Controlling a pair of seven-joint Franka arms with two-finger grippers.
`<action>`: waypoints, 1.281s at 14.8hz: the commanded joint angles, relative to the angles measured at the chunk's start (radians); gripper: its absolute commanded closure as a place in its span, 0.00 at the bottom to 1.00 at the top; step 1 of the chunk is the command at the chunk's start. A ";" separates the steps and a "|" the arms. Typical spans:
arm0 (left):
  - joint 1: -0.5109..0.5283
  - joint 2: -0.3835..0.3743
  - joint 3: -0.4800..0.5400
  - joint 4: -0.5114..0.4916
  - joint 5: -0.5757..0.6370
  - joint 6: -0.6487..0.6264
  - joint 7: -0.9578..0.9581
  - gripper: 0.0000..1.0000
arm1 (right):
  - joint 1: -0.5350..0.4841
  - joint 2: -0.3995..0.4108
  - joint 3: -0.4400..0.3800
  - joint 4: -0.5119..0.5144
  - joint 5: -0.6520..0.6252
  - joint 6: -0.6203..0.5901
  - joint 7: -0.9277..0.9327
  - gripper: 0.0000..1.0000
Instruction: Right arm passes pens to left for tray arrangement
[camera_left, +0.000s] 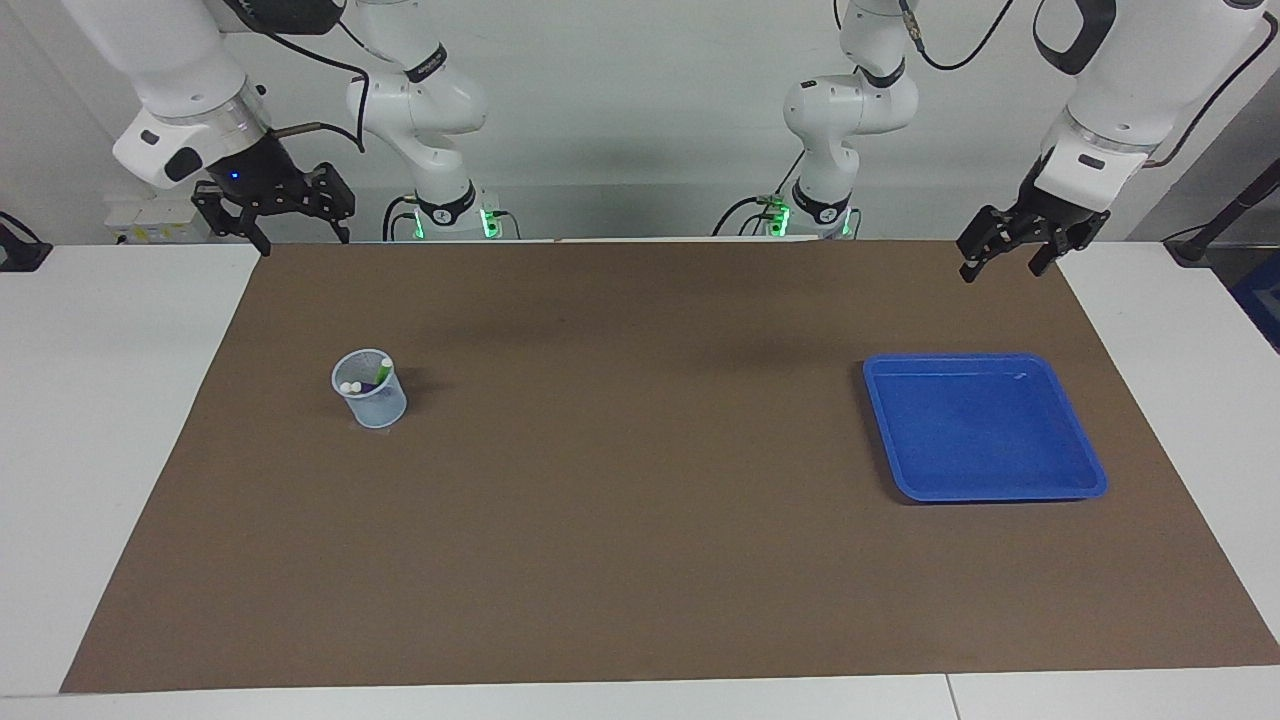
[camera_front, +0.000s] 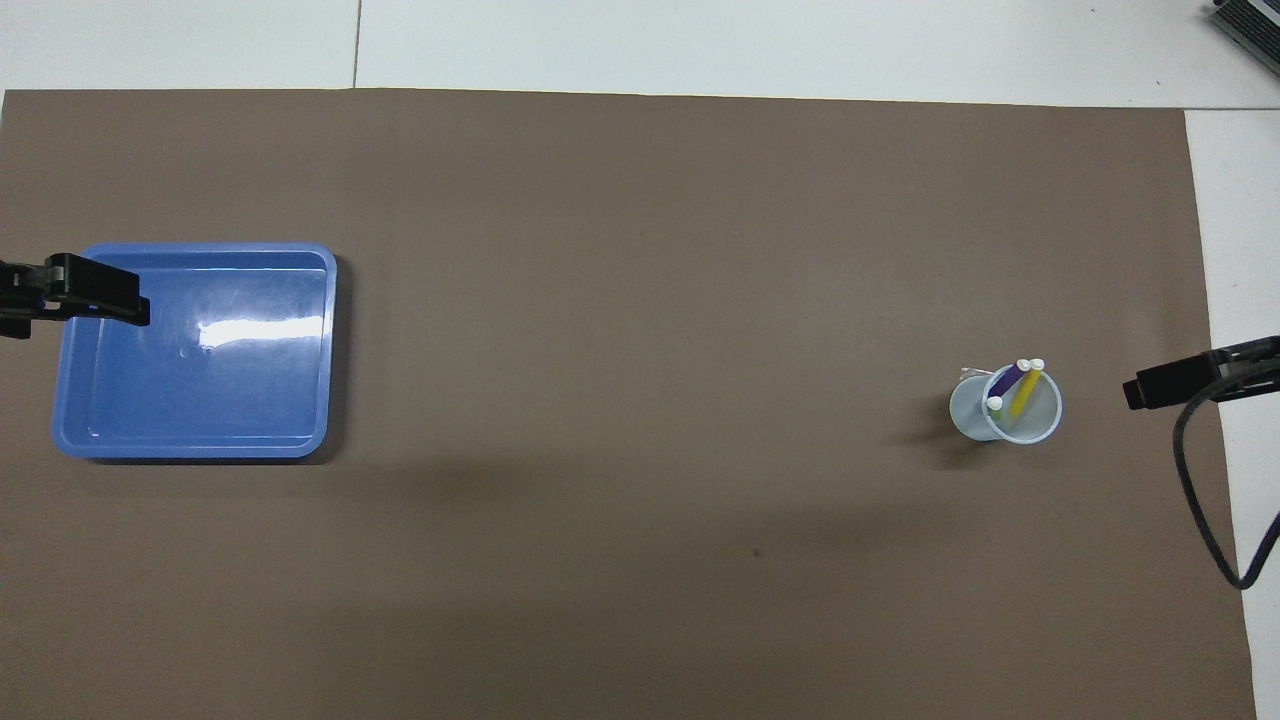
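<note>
So nothing of the task is done yet, as far as the pics show: all three pens (camera_front: 1012, 387) (purple, yellow, green, whitish ends up) stand in the pale mesh cup (camera_left: 370, 400) on the brown mat (camera_left: 640, 560), and the blue tray (camera_left: 1080, 440) has nothing in it. Right gripper (camera_left: 290, 225) hangs in the air high over the pen cup at the right arm's end, fingers apart, holding nothing; the cup w/ pens sits well apart from its fingertips, about straight below them. Left gripper (camera_left: 1005, 260) hangs high over the tray at the left arm's end, fingers apart too and nothing between them; the tray lies about straight below its fingertips, not touching. From overhead one left finger (camera_front: 95, 290) overlaps the tray's rim, but the facing view shows it's raised well above, so no contact. Still to do, by my reading: right arm has to get down to the cup, pull a pen out, carry it mid-table, hand over to the left, left lays it in the tray, then same again x2. Basically at the start; whole job remains
</note>
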 joint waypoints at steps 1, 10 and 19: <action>0.008 -0.027 -0.003 -0.027 -0.008 0.011 -0.007 0.00 | -0.010 -0.032 0.006 -0.014 0.025 -0.008 -0.005 0.00; 0.010 -0.029 -0.003 -0.031 -0.006 0.014 -0.062 0.00 | 0.025 -0.037 0.017 -0.147 0.023 0.069 -0.188 0.00; -0.003 -0.068 -0.006 -0.106 -0.090 0.015 -0.124 0.00 | 0.079 0.038 0.017 -0.389 0.018 0.436 -0.489 0.00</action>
